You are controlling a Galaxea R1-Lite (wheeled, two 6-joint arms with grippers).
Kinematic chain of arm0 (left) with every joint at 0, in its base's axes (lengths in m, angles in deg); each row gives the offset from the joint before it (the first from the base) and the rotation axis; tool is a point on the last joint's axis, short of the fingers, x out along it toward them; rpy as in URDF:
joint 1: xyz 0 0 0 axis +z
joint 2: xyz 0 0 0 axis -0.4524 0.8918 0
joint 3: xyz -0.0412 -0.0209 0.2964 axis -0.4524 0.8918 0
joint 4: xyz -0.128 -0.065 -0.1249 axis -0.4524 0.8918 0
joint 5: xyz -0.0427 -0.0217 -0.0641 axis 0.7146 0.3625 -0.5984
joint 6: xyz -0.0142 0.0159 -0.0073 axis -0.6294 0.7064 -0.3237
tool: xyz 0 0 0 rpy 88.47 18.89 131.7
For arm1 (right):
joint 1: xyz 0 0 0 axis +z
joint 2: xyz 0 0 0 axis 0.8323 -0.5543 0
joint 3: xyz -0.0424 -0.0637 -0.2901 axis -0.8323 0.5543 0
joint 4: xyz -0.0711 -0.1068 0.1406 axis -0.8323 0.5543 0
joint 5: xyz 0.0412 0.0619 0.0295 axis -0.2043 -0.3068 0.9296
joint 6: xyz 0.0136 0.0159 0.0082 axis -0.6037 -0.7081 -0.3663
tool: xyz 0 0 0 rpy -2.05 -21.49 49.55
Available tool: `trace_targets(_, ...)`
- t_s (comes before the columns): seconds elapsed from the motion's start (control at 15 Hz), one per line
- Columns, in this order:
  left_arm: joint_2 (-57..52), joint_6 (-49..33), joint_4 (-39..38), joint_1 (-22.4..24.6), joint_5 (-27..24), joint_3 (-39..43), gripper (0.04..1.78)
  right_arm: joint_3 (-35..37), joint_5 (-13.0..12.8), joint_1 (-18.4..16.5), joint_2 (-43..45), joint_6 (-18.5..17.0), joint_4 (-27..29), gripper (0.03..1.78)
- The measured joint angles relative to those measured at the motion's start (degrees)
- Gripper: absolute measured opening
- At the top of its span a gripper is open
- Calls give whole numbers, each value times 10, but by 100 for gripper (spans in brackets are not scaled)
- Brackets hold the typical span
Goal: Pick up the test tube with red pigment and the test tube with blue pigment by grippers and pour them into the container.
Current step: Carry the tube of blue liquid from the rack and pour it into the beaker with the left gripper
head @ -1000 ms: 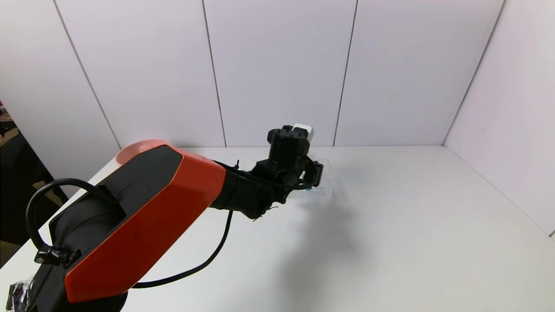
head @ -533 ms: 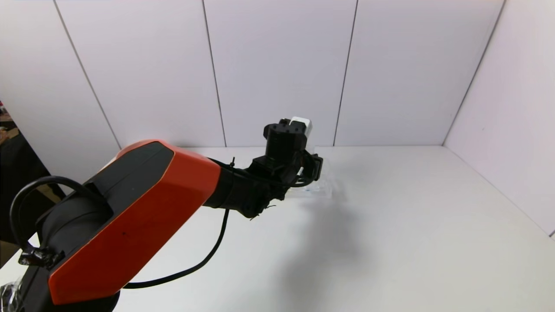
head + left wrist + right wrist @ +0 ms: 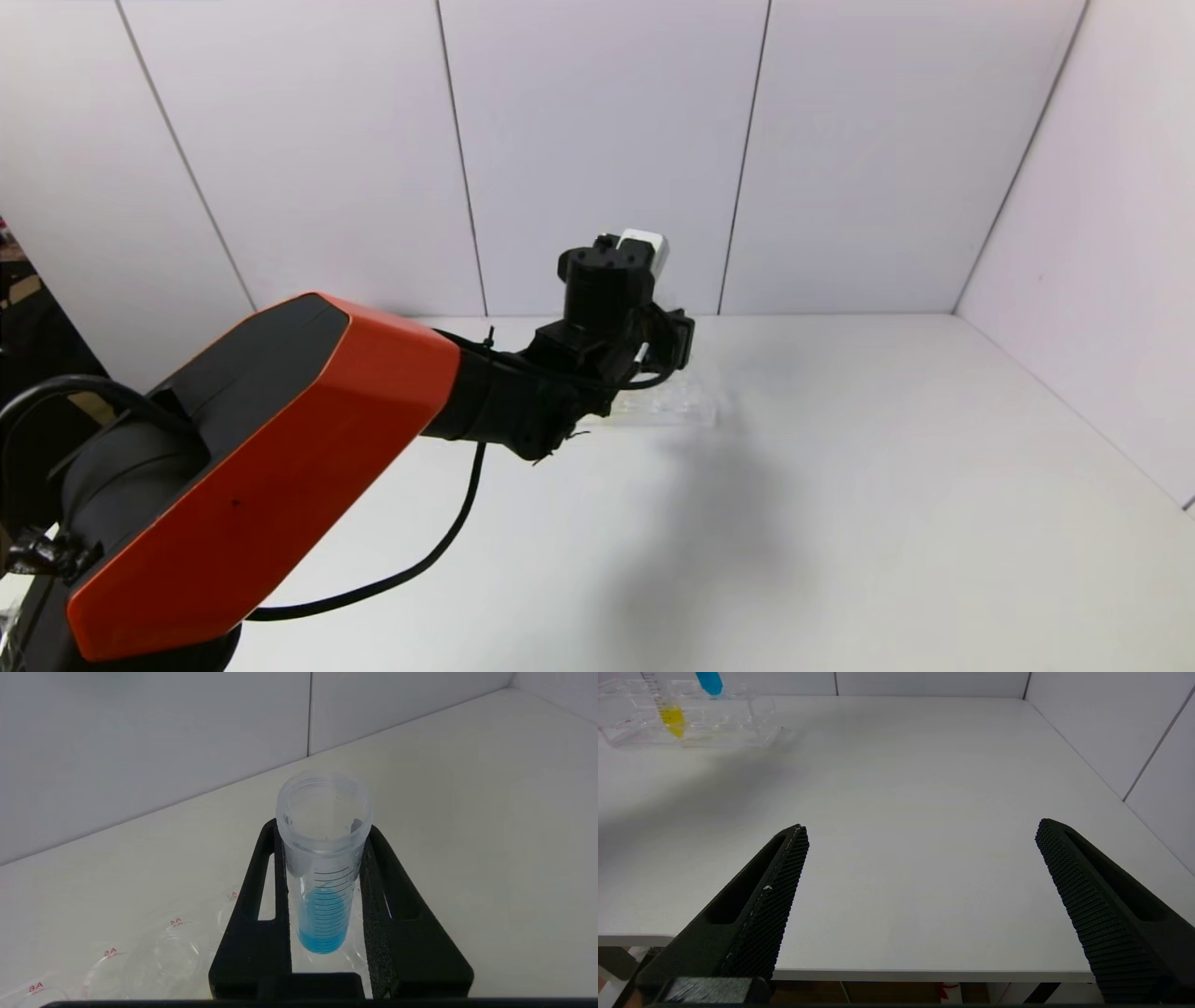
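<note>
My left gripper (image 3: 322, 828) is shut on the test tube with blue pigment (image 3: 322, 891), a clear graduated tube with blue liquid in its tip. It holds the tube upright just below the open rim, above the clear tube rack (image 3: 154, 961). In the head view the gripper (image 3: 670, 343) hangs over the rack (image 3: 686, 408) at the table's far middle, and the wrist hides the tube. The blue tip (image 3: 709, 682) shows above the rack in the right wrist view. My right gripper (image 3: 922, 828) is open and empty at the table's front edge. The red-pigment tube and the container are out of view.
A tube with yellow liquid (image 3: 672, 716) stands in the rack (image 3: 738, 728). My left arm's orange and black body (image 3: 261, 467) covers the table's left side in the head view. White walls close the back and right of the table.
My left arm has risen, lifting the blue tube up from the rack. Its blue tip no longer shows beside the wrist in the head view.
</note>
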Motion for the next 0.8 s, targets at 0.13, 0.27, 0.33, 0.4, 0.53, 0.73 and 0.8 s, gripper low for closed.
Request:
trace_targets(0.13, -4, 3, 2, 0, 0, -2, 45, 0, 0, 0, 0, 0, 0, 177)
trace_targets(0.27, -11, 5, 0, -1, 0, -3, 45, 0, 0, 0, 0, 0, 0, 177)
trace_targets(0.33, -15, 7, 0, -1, 0, -2, 45, 0, 0, -1, 0, 0, 0, 177)
trace_targets(0.4, -22, 8, 0, -1, 0, 0, 45, 0, 0, 0, 0, 0, 0, 177)
trace_targets(0.53, -38, 10, 3, -4, 0, 4, 45, 0, 0, 0, 0, 0, 0, 177)
trace_targets(0.73, -70, 13, 6, -10, 2, 22, 45, 0, 0, 0, 0, 0, 0, 177)
trace_targets(0.8, -84, 14, 7, -10, 5, 32, 45, 0, 0, 0, 0, 0, 0, 177)
